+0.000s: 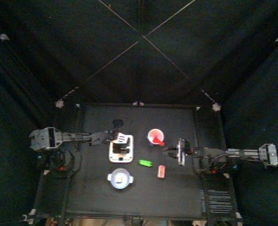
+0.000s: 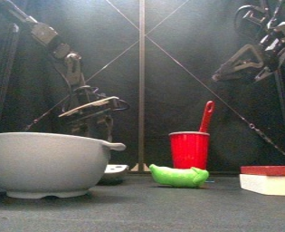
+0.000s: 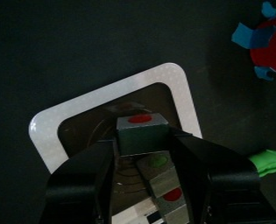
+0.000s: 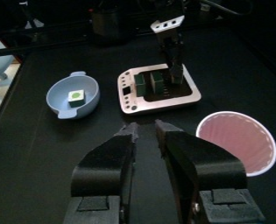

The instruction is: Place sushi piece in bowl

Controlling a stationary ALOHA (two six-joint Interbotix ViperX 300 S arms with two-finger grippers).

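Observation:
A sushi piece point(image 3: 140, 133) with a red spot on top and a grey-green side lies on the white tray point(image 3: 58, 122). My left gripper point(image 3: 143, 145) is open and straddles it, one jaw on each side. From the right wrist view the left gripper point(image 4: 166, 79) reaches straight down onto the tray point(image 4: 152, 107). The pale-blue bowl point(image 4: 56, 103) stands beside the tray and holds one small piece point(image 4: 74, 94). In the top view the bowl point(image 1: 110, 180) is in front of the tray point(image 1: 117, 158). My right gripper point(image 4: 146, 131) hangs open above the table's right side, holding nothing.
A red cup point(image 4: 236, 140) stands right of the tray. In the front view, a green toy point(image 2: 181, 177) and a red-and-white block point(image 2: 268, 179) lie near the middle of the table, right of the bowl point(image 2: 48, 168). More pieces sit on the tray under the left jaws.

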